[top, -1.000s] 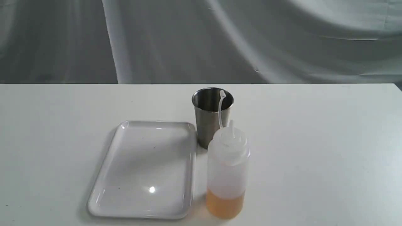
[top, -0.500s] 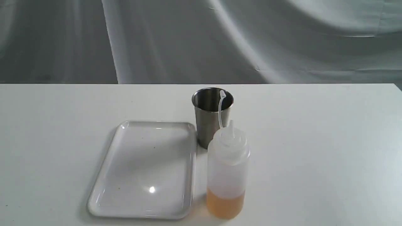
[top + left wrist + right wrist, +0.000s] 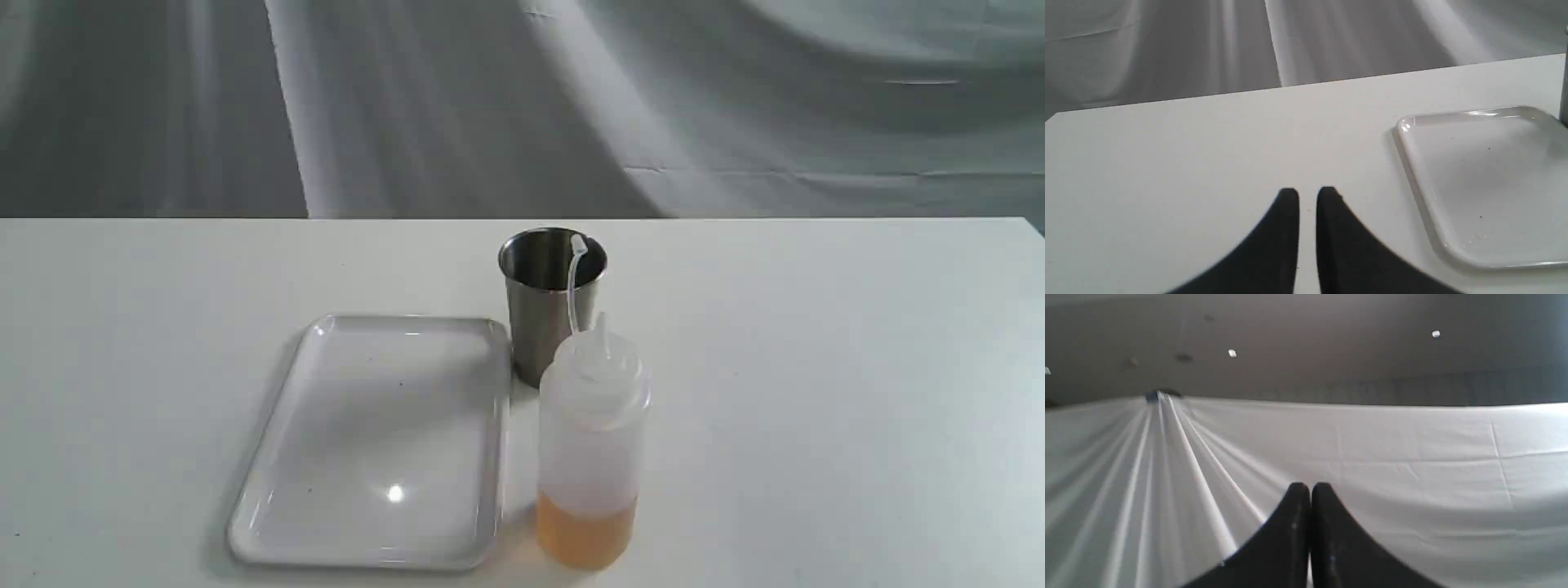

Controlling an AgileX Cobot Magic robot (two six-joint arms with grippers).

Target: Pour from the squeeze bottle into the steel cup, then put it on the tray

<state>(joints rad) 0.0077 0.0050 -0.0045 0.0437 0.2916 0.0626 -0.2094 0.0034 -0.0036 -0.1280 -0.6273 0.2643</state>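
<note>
Setting: a plain white table (image 3: 816, 367) in front of a draped grey-white cloth (image 3: 408, 106); neither of my arms shows in the exterior view.
Left gripper (image 3: 1307, 194): my fingers stand slightly parted with a thin slit between them, holding nothing, well above bare table with the tray off to one side.
Right gripper (image 3: 1310, 488): pressed together on nothing, aimed at the cloth; none of the task's things show in its view.
Squeeze bottle (image 3: 593, 441): stands on the table just right of the tray (image 3: 494, 425) and just in front of the steel cup (image 3: 531, 327), amber liquid only in its lowest part.
Pointing: the bottle is upright, long axis vertical, nozzle (image 3: 602, 327) straight up; the cap strap (image 3: 573, 286) curves up across the cup's mouth, and I cannot tell whether it touches the rim.
Cup: upright, mouth up, touching or almost touching the tray's far right corner.
Risk, grip: the body looks soft and the nozzle seems uncapped, so I judge a hard pinch could squirt liquid early.
Risk, crowding: my fingers coming in could nudge the cup or tip the tall bottle.
Risk, pour: with so little liquid I would need a steep tilt, and the loose strap could snag the rim.
</note>
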